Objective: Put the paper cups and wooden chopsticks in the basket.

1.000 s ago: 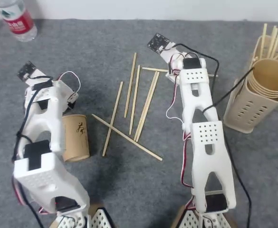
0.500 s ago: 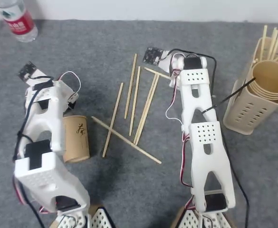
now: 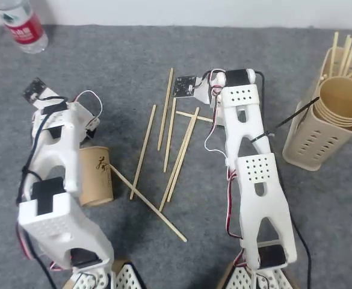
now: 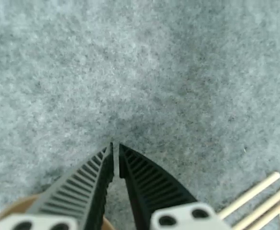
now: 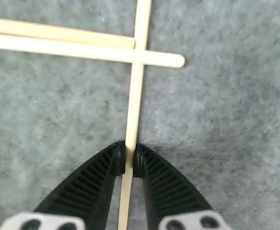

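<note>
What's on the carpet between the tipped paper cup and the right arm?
Loose wooden chopsticks lie scattered there on the carpet, as the high view shows.

Grey carpeted tabletop (image 3: 121, 54) filling frame. Plastic bottle (image 3: 20, 24) sitting at upper left corner, partly cut off. Paper cup (image 3: 95, 176) lying on its side at lower left. Loose wooden chopsticks (image 3: 142, 152) lying scattered at centre, mostly running top to bottom. Crosswise chopstick (image 3: 191, 115) lying under a pair of them. Long chopstick (image 3: 148, 205) slanting toward lower centre, upper end just beside cup. Basket (image 3: 311, 141) standing at right edge. Arm bases (image 3: 97, 278) sitting at bottom edge.
</note>
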